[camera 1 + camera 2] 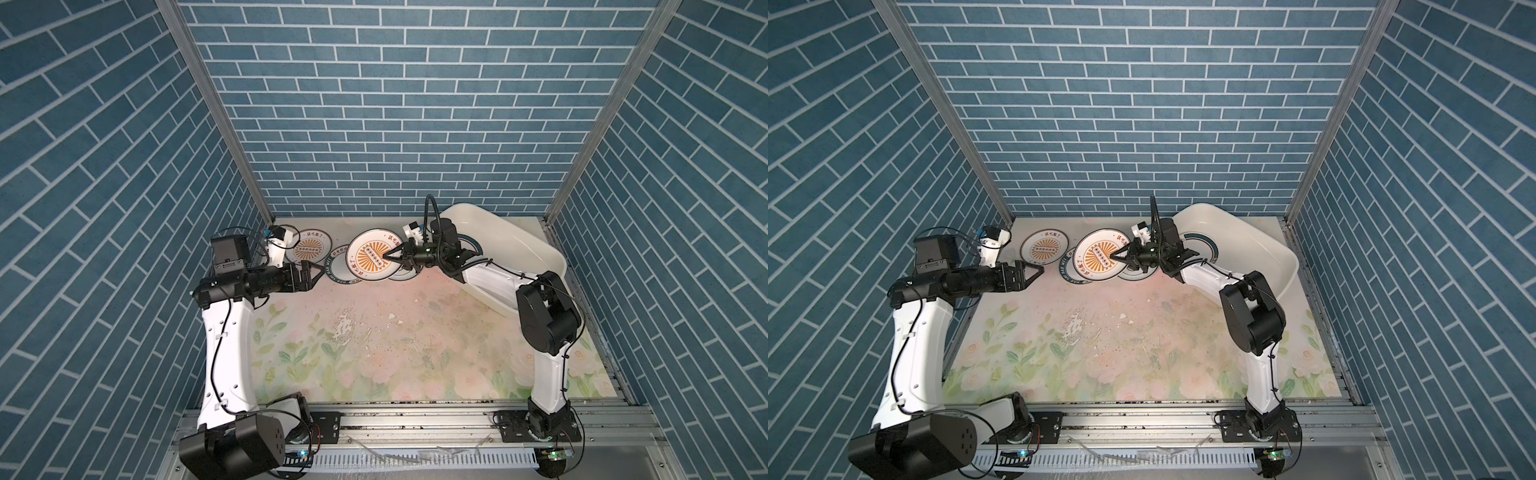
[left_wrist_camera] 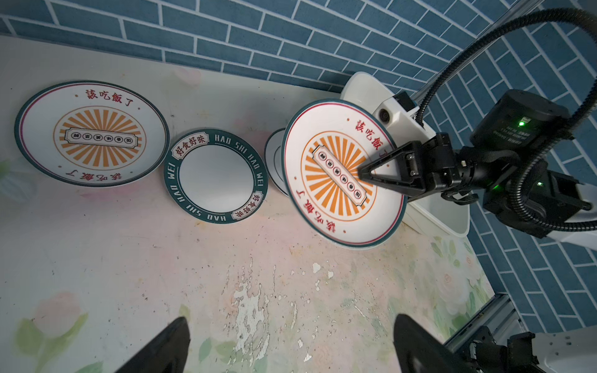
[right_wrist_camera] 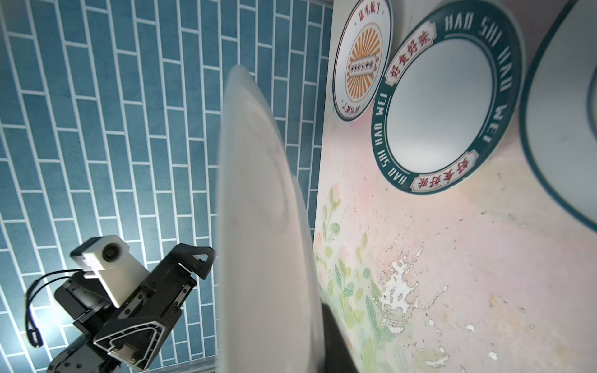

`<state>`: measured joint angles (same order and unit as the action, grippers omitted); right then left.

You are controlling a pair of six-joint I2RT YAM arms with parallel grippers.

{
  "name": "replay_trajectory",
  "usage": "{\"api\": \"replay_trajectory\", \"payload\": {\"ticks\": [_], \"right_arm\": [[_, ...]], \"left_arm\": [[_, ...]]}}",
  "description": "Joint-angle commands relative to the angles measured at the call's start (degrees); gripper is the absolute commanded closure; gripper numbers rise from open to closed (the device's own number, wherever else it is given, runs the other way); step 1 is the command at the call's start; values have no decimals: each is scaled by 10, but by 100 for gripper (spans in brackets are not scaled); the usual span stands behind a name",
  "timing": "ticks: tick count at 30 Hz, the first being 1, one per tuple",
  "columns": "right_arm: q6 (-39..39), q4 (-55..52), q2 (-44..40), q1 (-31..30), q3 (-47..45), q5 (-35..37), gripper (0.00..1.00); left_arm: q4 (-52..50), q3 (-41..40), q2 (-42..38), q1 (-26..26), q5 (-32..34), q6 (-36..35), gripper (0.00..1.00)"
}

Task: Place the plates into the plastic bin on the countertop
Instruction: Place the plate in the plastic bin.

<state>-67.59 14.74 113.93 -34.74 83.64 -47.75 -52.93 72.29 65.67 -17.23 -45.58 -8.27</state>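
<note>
My right gripper [image 1: 384, 258] [image 2: 361, 172] is shut on a white plate with an orange sunburst centre [image 1: 368, 257] [image 2: 339, 181], held tilted above the countertop [image 1: 415, 332] just left of the plastic bin [image 1: 523, 241] [image 1: 1262, 237]. It shows nearly edge-on as a pale band down the middle of the right wrist view. A second sunburst plate [image 1: 308, 247] [image 2: 92, 132], a plate with a lettered green rim [image 2: 214, 176] [image 3: 445, 103] and a partly hidden plate [image 2: 274, 155] lie flat at the back. A green-ringed plate [image 1: 1204, 245] rests in the bin. My left gripper [image 1: 316, 270] [image 2: 290, 323] hangs open and empty beside the lettered plate.
Blue brick walls close in the back and both sides. The bin stands at the back right corner, its near wall behind my right arm. A metal rail [image 1: 415, 419] runs along the front edge. The countertop's middle shows worn, flaking patches [image 1: 345, 328].
</note>
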Motion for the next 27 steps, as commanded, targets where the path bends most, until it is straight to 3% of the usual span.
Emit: {"api": "replay_trajectory", "payload": {"ticks": [1, 11, 21, 27], "right_arm": [[13, 3, -32, 25, 15, -24, 84], [21, 0, -67, 118, -16, -48, 84], [28, 18, -89, 215, -72, -69, 84], [43, 23, -77, 271, -101, -80, 84]], "left_arm": [[5, -5, -8, 2, 5, 4, 1], [2, -1, -13, 24, 24, 8, 1], [18, 21, -4, 96, 87, 4, 0], [19, 40, 19, 120, 92, 8, 0]]}}
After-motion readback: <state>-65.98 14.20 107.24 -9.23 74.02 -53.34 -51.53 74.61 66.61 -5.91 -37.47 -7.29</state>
